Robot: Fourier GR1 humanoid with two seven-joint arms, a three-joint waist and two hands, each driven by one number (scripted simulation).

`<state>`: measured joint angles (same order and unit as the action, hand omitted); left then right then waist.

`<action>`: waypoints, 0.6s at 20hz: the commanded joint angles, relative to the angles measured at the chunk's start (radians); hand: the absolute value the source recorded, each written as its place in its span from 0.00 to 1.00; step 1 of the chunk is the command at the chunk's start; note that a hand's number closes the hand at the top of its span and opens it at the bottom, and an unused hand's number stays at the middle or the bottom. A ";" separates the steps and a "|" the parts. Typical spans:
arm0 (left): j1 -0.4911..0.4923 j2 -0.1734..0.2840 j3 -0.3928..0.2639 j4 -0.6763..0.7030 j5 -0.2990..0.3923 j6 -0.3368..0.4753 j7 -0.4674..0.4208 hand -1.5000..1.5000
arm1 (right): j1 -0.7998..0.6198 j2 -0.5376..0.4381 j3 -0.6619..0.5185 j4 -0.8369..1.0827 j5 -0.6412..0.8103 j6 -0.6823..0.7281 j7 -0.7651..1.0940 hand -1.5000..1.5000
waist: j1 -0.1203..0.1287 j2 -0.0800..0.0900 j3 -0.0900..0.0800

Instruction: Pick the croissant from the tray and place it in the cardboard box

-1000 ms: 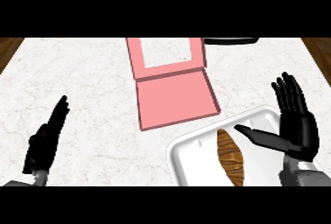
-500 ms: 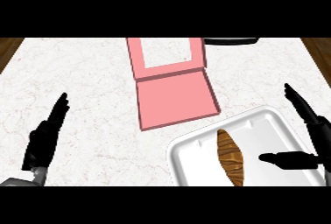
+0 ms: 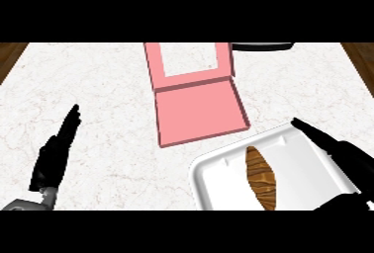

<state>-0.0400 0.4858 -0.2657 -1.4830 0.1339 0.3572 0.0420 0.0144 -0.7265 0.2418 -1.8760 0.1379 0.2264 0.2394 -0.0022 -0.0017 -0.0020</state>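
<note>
The left hand rested open, fingers straight, at the counter's left, with bare marble between it and the pink cardboard box, which lay open, lid back. The brown, ridged croissant lay lengthwise in the white tray, just left of the right hand, whose fingers were held together over the tray's right edge, holding nothing.

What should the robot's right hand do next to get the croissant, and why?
Probably move the right hand leftward and down over the croissant and curl round it. The croissant lies untouched on the white tray, the hand is open at the tray's right side, and the pink box sits open beyond.
</note>
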 commanded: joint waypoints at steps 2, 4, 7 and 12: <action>0.048 -0.007 0.026 -0.022 -0.014 -0.023 -0.014 0.50 | 0.012 0.051 0.081 -0.131 0.063 0.046 0.217 0.00 | 0.003 0.000 0.001; 0.024 -0.032 0.041 0.010 -0.031 -0.049 -0.012 0.50 | 0.014 0.047 0.013 -0.168 0.034 0.100 0.253 0.00 | -0.001 0.000 0.002; 0.044 -0.034 0.053 -0.001 -0.035 -0.076 -0.038 0.50 | 0.013 0.161 0.127 -0.127 0.175 0.033 0.311 0.00 | 0.003 0.001 0.002; 0.037 -0.073 0.066 -0.049 -0.088 -0.067 0.031 0.50 | 0.088 0.185 0.122 -0.139 0.245 0.069 0.299 0.00 | 0.000 0.000 0.002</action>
<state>-0.0149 0.4322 -0.2066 -1.5035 0.0709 0.3026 0.0524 0.0332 -0.5784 0.3298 -1.9869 0.3085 0.2982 0.5176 -0.0007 -0.0009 -0.0003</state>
